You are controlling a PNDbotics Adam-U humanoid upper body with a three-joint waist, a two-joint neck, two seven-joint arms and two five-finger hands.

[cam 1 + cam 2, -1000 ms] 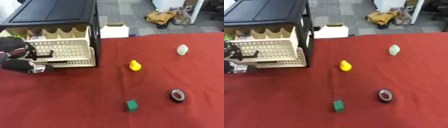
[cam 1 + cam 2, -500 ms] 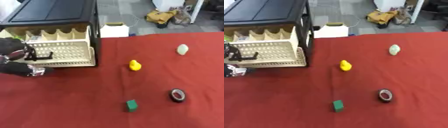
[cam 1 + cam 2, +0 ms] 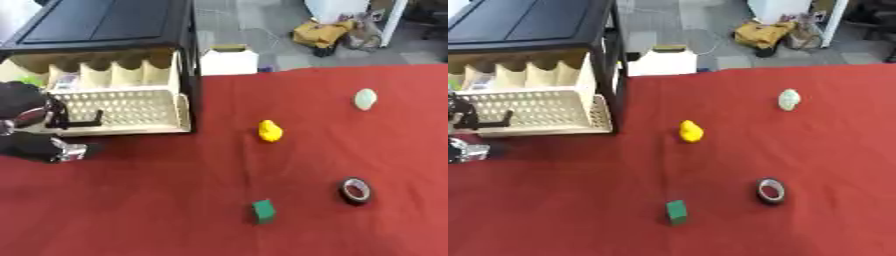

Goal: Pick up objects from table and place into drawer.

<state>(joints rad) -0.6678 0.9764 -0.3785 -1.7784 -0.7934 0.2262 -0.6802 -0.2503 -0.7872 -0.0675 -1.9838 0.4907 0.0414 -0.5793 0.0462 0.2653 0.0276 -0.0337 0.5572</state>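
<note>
I read no text, label, brand, number or sign on anything before me.

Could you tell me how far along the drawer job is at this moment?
Done: the cream drawer stands pulled out of the black cabinet. In hand: the left hand is at the drawer's dark handle, carrying no object. Left: the yellow duck, pale egg-shaped object, tape roll and green block all lie on the red table.
</note>
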